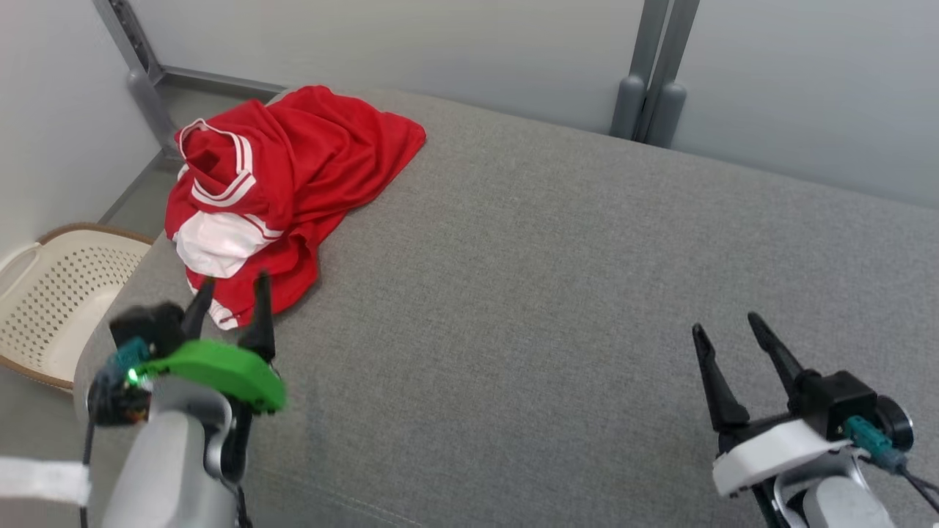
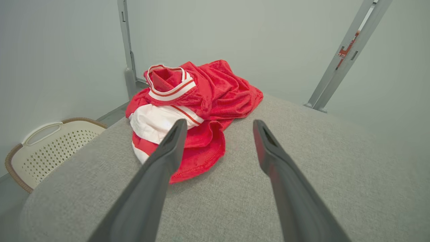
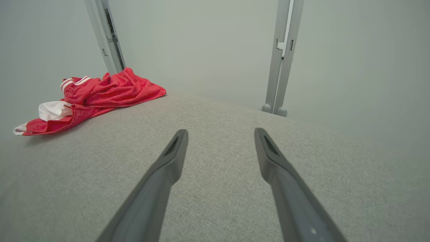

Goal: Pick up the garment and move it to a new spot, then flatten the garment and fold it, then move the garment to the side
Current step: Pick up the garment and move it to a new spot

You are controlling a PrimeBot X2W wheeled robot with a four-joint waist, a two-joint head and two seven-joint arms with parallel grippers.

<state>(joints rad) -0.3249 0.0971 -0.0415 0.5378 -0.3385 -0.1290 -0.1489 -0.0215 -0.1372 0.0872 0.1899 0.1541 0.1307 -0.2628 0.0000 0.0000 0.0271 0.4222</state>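
A crumpled red garment (image 1: 293, 169) with white trim and a white panel lies bunched at the far left corner of the grey cushioned surface (image 1: 550, 293). My left gripper (image 1: 233, 282) is open, its fingertips just short of the garment's near hem, nothing between them. The left wrist view has the garment (image 2: 215, 90) ahead of the spread fingers (image 2: 174, 137). Far from the cloth, at the lower right, my right gripper (image 1: 725, 324) stands open and empty. From the right wrist the garment (image 3: 111, 90) appears far off to the left, beyond that gripper (image 3: 220, 134).
A cream perforated basket (image 1: 51, 301) sits on the floor beyond the surface's left edge. Grey metal posts (image 1: 653, 73) and pale wall panels stand behind the surface. The wide grey surface stretches bare between the garment and my right gripper.
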